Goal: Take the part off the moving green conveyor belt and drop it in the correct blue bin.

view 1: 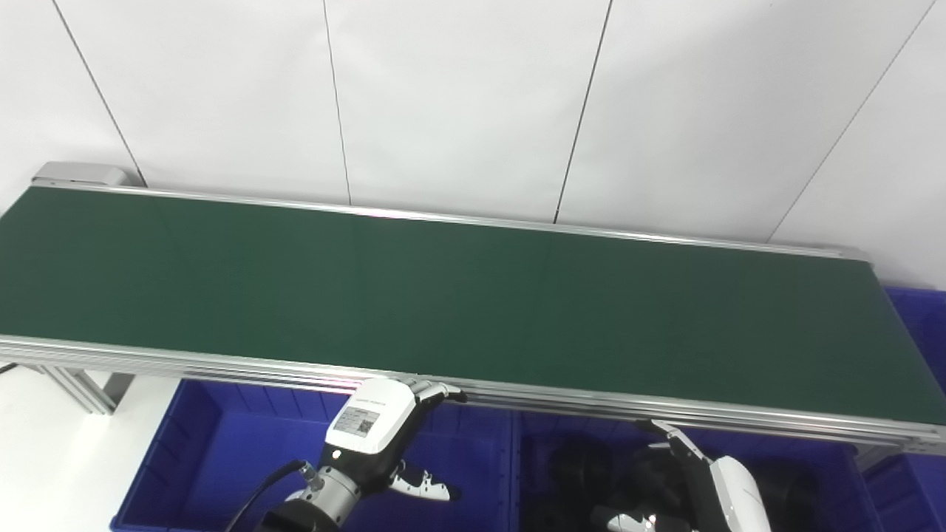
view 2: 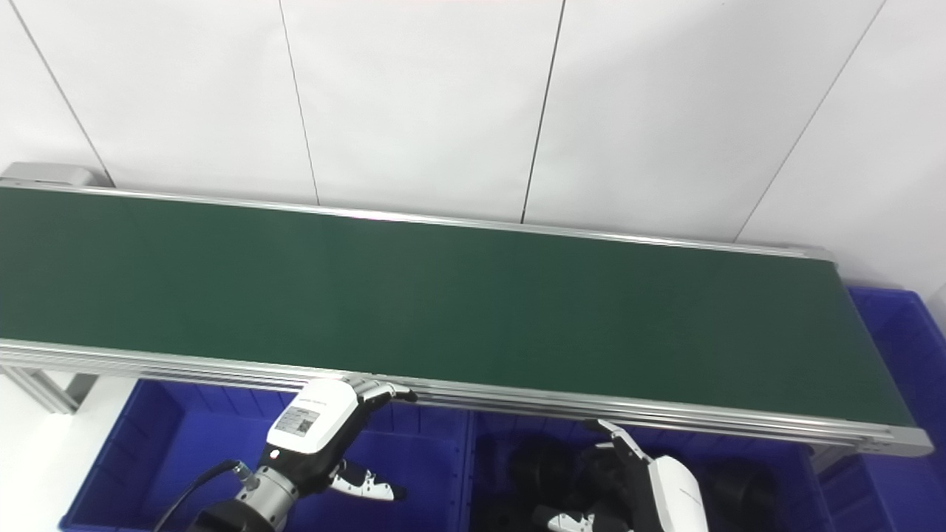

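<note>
**Both hands waiting below a bare belt**

Left hand point(view 1: 377, 428), at lower centre-left of the frame, holds nothing: its fingers point(view 1: 436, 389) reach forward to the near rail point(view 1: 222, 362) of the conveyor, seemingly touching it, while the thumb point(view 1: 425, 488) juts out to the side, apart from them. Right hand point(view 1: 709, 480), at lower right, is likewise released and empty, fingers spread and pointing up toward the rail without reaching it. Each hand hangs over a blue bin: the left over the left bin point(view 1: 192, 451), whose visible floor shows no contents, the right over the middle bin point(view 1: 532, 473), which holds several dark, rounded parts point(view 1: 576, 462). A further blue bin point(view 1: 920, 318) sits past the belt's end at the right edge.

No part is visible on the green belt point(view 1: 473, 310), which runs from upper left to lower right in both views; the task's part is therefore either not yet in view or among those already binned, and which cannot be told. Belt motion cannot be judged from a single instant.

The posture reads as a ready stance: hands kept low and close to the near rail, so that a short lift and reach would bring either onto the belt, and a grasped part could be dropped almost straight back into the bin beneath. Timing against an arriving part appears the main difficulty.
</note>
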Controlling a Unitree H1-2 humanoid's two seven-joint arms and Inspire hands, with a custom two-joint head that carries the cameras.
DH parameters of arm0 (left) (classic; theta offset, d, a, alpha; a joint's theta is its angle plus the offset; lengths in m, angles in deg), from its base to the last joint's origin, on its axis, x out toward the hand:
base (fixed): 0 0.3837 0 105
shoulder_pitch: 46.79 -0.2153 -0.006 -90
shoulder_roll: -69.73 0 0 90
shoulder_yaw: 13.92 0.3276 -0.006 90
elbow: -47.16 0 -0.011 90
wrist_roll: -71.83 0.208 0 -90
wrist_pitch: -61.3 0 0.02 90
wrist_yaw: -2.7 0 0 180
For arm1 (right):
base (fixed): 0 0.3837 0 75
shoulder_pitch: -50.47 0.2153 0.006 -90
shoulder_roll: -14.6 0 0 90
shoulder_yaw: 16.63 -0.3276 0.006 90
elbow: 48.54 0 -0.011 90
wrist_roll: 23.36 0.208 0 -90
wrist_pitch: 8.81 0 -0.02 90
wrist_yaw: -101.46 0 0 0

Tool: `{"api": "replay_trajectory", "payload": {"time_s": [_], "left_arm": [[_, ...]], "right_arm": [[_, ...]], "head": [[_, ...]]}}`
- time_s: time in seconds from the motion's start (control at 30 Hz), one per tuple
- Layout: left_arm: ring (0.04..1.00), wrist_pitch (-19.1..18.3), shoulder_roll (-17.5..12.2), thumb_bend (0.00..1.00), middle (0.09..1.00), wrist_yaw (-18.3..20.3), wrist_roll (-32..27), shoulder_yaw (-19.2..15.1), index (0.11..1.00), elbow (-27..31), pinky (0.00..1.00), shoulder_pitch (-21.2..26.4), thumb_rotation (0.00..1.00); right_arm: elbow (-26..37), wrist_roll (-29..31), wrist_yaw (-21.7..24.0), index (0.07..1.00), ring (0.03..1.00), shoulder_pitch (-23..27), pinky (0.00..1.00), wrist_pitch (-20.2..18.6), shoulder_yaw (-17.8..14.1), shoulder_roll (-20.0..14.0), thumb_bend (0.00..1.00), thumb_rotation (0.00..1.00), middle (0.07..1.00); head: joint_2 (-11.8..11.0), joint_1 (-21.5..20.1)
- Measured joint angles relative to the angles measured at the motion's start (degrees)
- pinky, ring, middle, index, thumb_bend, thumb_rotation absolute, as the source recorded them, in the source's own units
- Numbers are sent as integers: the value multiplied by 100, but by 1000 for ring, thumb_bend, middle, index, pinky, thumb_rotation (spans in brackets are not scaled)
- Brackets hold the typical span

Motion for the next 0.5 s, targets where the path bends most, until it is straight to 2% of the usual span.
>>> {"api": "replay_trajectory", "payload": {"time_s": [0.2,0.33,0.43,0.5], "left_arm": [[784,1,144,804,781,-23,-521,-187,767,-14,811,-59,296],[770,55,304,827,798,-11,-1492,-547,808,-81,719,-133,392],[772,55,341,834,793,1,-2065,-763,810,-139,717,-143,392],[772,54,335,836,792,16,-2225,-817,811,-142,717,-149,394]], "right_arm": [[1,43,0,789,636,-8,592,0,0,0,747,299,643],[12,29,-1,788,633,-16,587,0,10,3,747,305,642],[17,-9,-1,791,637,-27,589,-1,17,12,748,302,646],[30,-19,-1,792,638,-33,590,-1,17,23,749,303,648]], "head": [[-44,-18],[-53,-97],[-53,-105],[-53,-114]]}}
